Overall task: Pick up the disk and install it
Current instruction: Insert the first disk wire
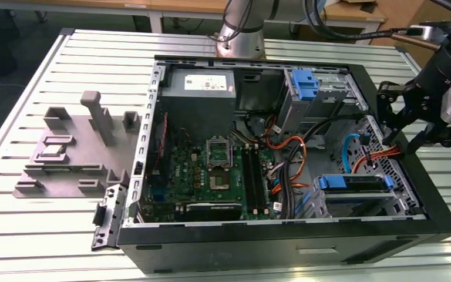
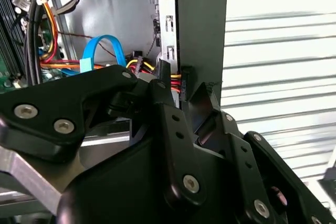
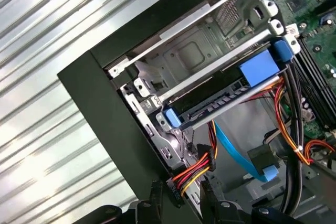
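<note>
Disk (image 1: 353,183) sits in the lower bay of the case (image 1: 437,205), blue carrier showing. My gripper (image 3: 181,195) hangs empty, fingers apart, astride the case wall; the cables (image 3: 191,174) beside it could snag.

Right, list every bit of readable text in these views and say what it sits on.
Only '2F' can be read.
Power supply: a white label with print, too small to read.
Case: a faint mark on its front wall, not legible.
Motherboard: small markings, too small to read; likewise in the first wrist view.
Disk in its blue carrier in the bay: no print shows.
Gripper: a small '2F' on its silver housing.
</note>
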`<state>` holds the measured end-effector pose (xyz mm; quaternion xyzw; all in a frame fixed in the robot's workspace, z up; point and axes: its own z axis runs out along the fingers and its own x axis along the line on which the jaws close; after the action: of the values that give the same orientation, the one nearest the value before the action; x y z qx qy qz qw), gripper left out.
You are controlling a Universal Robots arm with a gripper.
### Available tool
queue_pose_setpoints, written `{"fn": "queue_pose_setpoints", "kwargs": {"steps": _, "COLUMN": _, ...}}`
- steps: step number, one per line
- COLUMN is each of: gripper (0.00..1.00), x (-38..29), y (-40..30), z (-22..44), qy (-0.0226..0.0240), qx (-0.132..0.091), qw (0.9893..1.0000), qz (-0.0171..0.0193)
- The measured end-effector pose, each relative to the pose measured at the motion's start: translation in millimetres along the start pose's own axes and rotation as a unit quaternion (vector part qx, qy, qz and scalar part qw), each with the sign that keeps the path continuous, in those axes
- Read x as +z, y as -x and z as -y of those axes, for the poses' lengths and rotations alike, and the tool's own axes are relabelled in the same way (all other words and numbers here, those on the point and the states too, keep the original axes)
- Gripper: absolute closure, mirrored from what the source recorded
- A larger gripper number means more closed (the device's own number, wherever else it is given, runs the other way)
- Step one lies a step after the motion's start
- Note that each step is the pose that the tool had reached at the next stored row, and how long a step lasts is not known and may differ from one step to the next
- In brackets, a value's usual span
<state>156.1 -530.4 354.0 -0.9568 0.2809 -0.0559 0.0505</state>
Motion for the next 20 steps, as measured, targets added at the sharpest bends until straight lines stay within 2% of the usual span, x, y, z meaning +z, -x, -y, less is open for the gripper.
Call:
{"fn": "queue_pose_setpoints", "kwargs": {"steps": 2, "gripper": 0.58, "x": 0.1, "y": -0.3, "z": -0.6, "qy": -0.0018, "qx": -0.007, "qw": 1.0, "qz": -0.0022}}
{"fn": "queue_pose_setpoints", "kwargs": {"steps": 4, "gripper": 0.58, "x": 0.2, "y": -0.4, "z": -0.8, "qy": -0.0002, "qx": -0.012, "qw": 0.9999, "qz": -0.0044}}
{"fn": "queue_pose_setpoints", "kwargs": {"steps": 10, "gripper": 0.58, "x": 1.0, "y": -0.4, "z": -1.1, "qy": 0.005, "qx": -0.033, "qw": 0.9994, "qz": -0.0065}}
{"fn": "queue_pose_setpoints", "kwargs": {"steps": 16, "gripper": 0.58, "x": 1.5, "y": 2.8, "z": -3.2, "qy": 0.0029, "qx": -0.041, "qw": 0.9991, "qz": -0.0101}}
{"fn": "queue_pose_setpoints", "kwargs": {"steps": 20, "gripper": 0.58, "x": 1.1, "y": 5.8, "z": -5.2, "qy": -0.0002, "qx": -0.043, "qw": 0.999, "qz": -0.0149}}
